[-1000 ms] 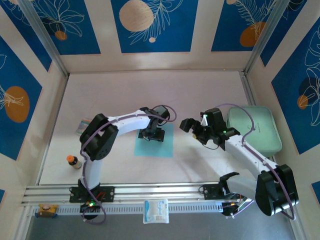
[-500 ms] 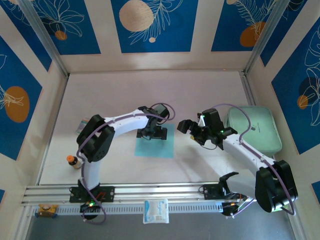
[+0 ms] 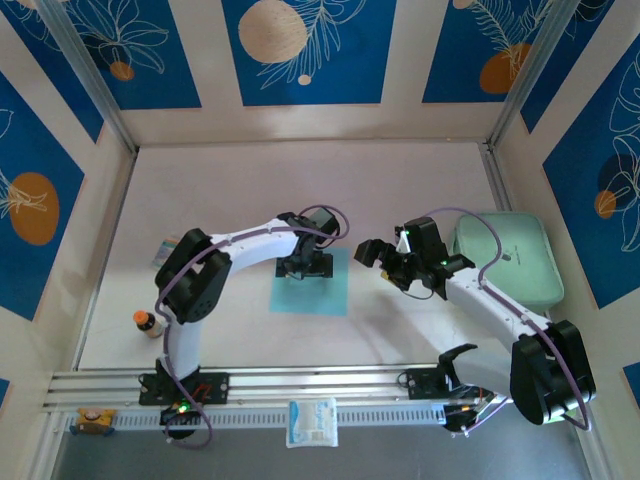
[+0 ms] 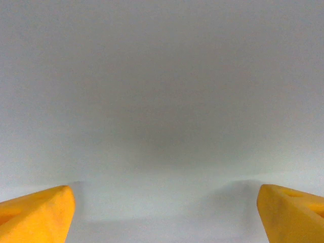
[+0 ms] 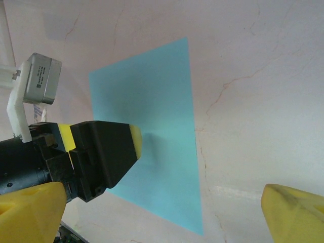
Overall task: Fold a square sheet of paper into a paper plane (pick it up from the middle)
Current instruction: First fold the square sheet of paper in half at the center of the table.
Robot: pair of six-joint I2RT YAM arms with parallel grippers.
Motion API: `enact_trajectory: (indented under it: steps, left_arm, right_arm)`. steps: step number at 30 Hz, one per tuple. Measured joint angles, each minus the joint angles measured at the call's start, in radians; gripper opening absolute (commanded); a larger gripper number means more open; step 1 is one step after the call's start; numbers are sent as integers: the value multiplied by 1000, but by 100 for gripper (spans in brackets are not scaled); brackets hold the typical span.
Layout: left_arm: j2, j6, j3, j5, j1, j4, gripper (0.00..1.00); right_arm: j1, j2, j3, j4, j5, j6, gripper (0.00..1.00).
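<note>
The square sheet of paper [image 3: 312, 288] lies flat on the table, light blue and unfolded; in the right wrist view the sheet [image 5: 162, 126] shows no crease. My left gripper [image 3: 305, 266] points down onto the sheet's far half, jaws wide apart. In its own view the left gripper [image 4: 164, 215] is pressed close to a pale blurred surface, with nothing between the yellow fingertips [image 4: 35, 212]. One of its pads [image 5: 134, 142] rests at the paper. My right gripper [image 3: 385, 258] hovers open just right of the sheet; the right gripper [image 5: 162, 217] holds nothing.
A mint-green tray [image 3: 520, 285] sits at the right, beside the right arm. A small bottle [image 3: 148, 323] and a striped item [image 3: 168, 250] lie at the left. A white packet [image 3: 312, 421] rests on the front rail.
The left gripper's jaws have spread wider over the paper and the left arm shifted slightly. The right gripper moved a little left toward the sheet, then held still.
</note>
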Motion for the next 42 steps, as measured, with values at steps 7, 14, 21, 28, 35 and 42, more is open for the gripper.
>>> enact_trajectory:
  steps: [7, 14, 21, 28, 35, 42]
  left_arm:
    - [17, -10, 7, 6, 0, -2, 93]
    - [20, -22, 24, 7, -8, -7, 94]
    - [45, -37, 34, 13, -11, -11, 94]
    - [50, -38, 35, 11, -13, -14, 94]
    - [56, -37, 35, 5, -13, -15, 94]
    - [58, -37, 35, 5, -13, -16, 92]
  right_arm:
    - [0, 5, 0, 0, 0, 0, 99]
    - [0, 5, 0, 0, 0, 0, 99]
    - [0, 4, 0, -2, 0, 0, 99]
    - [-26, 3, 0, -26, -4, -18, 99]
    - [-46, -23, 0, -42, -8, -27, 99]
    - [-46, -26, 0, -42, -16, -27, 99]
